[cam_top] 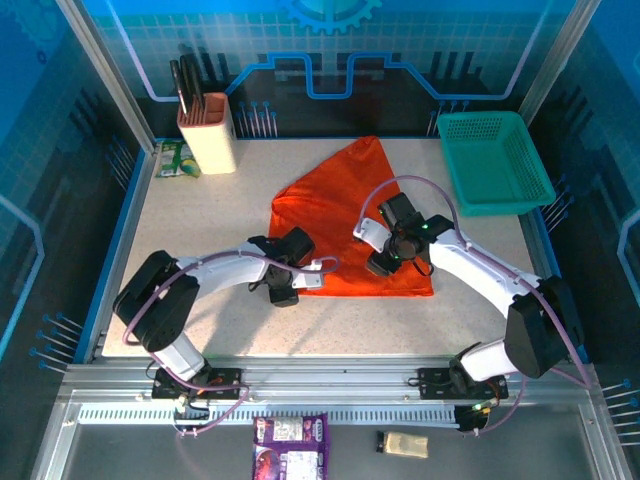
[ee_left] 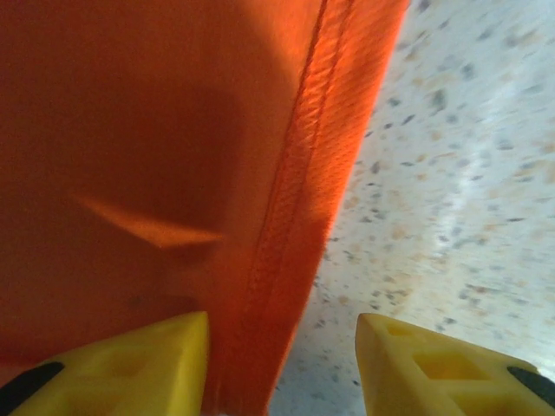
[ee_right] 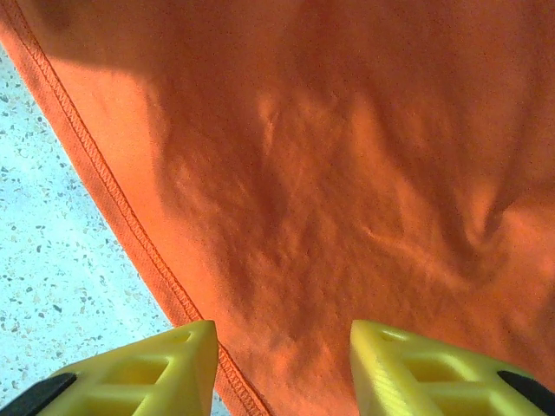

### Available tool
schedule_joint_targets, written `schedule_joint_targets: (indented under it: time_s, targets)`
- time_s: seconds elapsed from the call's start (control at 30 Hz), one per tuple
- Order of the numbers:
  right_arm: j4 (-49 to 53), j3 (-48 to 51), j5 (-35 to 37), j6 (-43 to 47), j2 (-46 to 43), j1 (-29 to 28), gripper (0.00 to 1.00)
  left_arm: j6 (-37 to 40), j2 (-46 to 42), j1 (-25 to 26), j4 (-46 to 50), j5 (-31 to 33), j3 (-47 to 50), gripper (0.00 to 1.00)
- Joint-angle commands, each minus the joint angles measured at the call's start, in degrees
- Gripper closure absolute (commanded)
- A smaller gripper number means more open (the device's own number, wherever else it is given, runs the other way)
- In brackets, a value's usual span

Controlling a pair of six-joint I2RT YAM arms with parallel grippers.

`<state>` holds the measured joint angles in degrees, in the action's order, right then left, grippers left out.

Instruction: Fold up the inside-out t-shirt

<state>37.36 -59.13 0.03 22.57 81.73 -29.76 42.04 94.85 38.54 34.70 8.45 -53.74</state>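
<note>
T-shirt (cam_top: 335,215) lies near the middle of the table (cam_top: 200,220). It is bunched into a rough triangle.
- Long axis runs about 6 to 12 o'clock. The narrow tip points to 12, toward the far edge, and leans a little to 1.
- The broad edge faces 6, nearest the arm bases. One corner juts out at 9.
- A stitched hem (ee_left: 295,199) shows in both wrist views.

Left pincer (cam_top: 283,295) sits at the shirt's 7 o'clock corner.
- Left wrist view: left pincer (ee_left: 282,321) is spread and the hem runs down between the yellow fingers.
- One finger (ee_left: 147,364) is against the cloth. The other is over bare speckled table. No pinch visible.

Right pincer (cam_top: 380,265) is well above the shirt's 4 o'clock part.
- Right wrist view: right pincer (ee_right: 282,328) is spread over wrinkled cloth, and the hem passes by the left finger (ee_right: 165,368).
- The right arm's wrist and its purple cable (cam_top: 420,185) cover part of the shirt.

Around:
- Teal basket (cam_top: 455,165) at 2 o'clock, close to the shirt's tip but apart from it.
- Beige holder (cam_top: 207,140) with dark handles at 10 o'clock, a green packet (cam_top: 178,158) just beside it.
</note>
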Motion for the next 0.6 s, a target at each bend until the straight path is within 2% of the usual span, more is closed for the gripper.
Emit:
schedule_joint_targets:
  time_s: [0.0, 0.1, 0.23, 0.33, 0.43, 0.57]
  targets:
    - [-0.93, 0.95, 0.16, -0.11, -1.96, 0.4, 0.54, 2.59, 1.56, 0.48, -3.41, 6.57, 0.92, 0.52]
    - [-0.98, 0.89, -0.51, -0.33, -2.06, 0.34, 0.54, 3.3, 0.76, 0.48, -4.78, 7.94, 1.22, 0.58]
    - [-0.64, 0.84, -1.27, 0.32, -1.76, -0.93, 0.55, 3.87, -2.24, 0.46, -5.69, 8.52, 1.68, 0.86]
    - [-0.36, 1.27, -1.62, 2.26, -1.36, -2.97, 0.56, 3.84, -5.48, 0.43, -5.1, 6.42, 1.82, 0.98]
    - [-1.69, 2.26, -1.95, 3.02, -1.4, -5.57, 0.56, 3.19, -8.72, 0.41, -3.85, 3.11, 1.79, 1.0]
    - [-6.97, 5.31, -5.79, 1.32, -2.03, -8.1, 0.56, 2.0, -11.8, -0.25, -1.23, -2.63, 1.04, 1.0]
